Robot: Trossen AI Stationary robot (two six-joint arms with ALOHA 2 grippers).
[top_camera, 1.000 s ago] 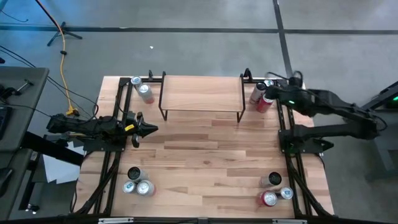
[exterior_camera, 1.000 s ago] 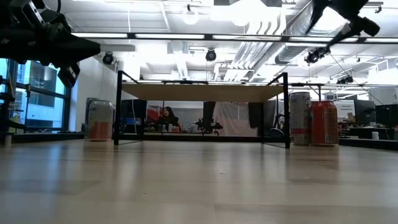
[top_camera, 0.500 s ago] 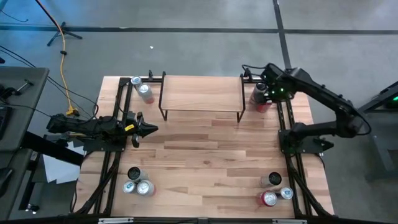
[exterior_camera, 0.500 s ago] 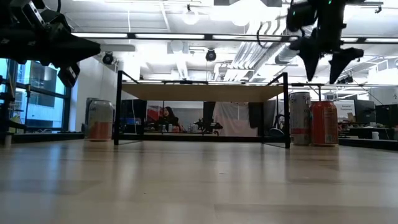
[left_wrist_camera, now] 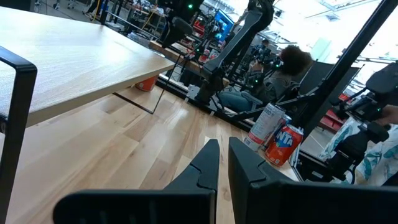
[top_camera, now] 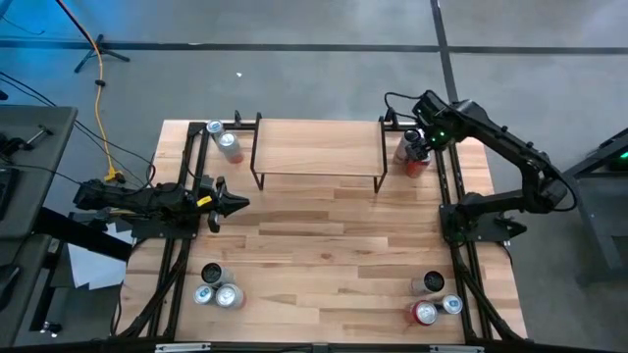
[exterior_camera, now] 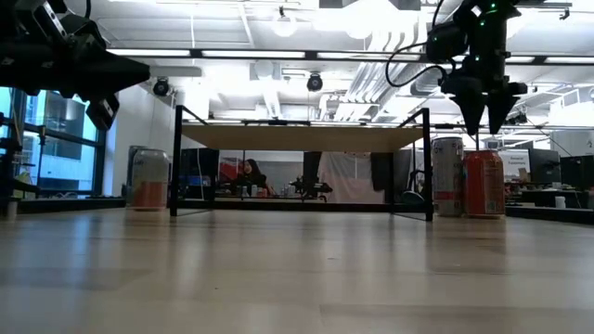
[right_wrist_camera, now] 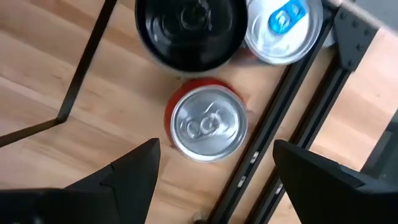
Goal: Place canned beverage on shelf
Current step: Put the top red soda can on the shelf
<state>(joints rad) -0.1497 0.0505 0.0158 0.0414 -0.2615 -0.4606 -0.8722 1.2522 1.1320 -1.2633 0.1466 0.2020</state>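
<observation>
Three cans stand clustered under the right gripper (right_wrist_camera: 214, 171), at the far right corner of the table (top_camera: 324, 245), just beside the shelf's right legs. Item one: a red can (right_wrist_camera: 207, 126) with a plain silver lid, upright, directly ahead of the spread fingers and centred between them in the right wrist view. Item two: a black-topped can (right_wrist_camera: 189, 28), beyond the red one and touching or nearly touching it. Item three: a can with a silver lid and blue tab (right_wrist_camera: 285, 25), beside the black one, against the black frame rail (right_wrist_camera: 283, 99).

Right gripper: jaws wide apart, empty, pointing straight down, poised above the red can without contact; in the low view the fingertips (exterior_camera: 473, 119) hang just above the can tops.

Shelf (top_camera: 319, 147): light wood top on thin black legs, standing at the far middle of the table, nothing on it. It lies just to the side of the right jaws and close by the left ones.

Left gripper (top_camera: 235, 204): jaws pressed together, holding nothing, raised over the table's left edge, pointing toward the table's middle.

Other stock: two cans (top_camera: 224, 140) at the far left corner beside the shelf's left legs; three cans (top_camera: 216, 289) at the near left; three cans (top_camera: 434, 297) at the near right, well away from both sets of jaws.
</observation>
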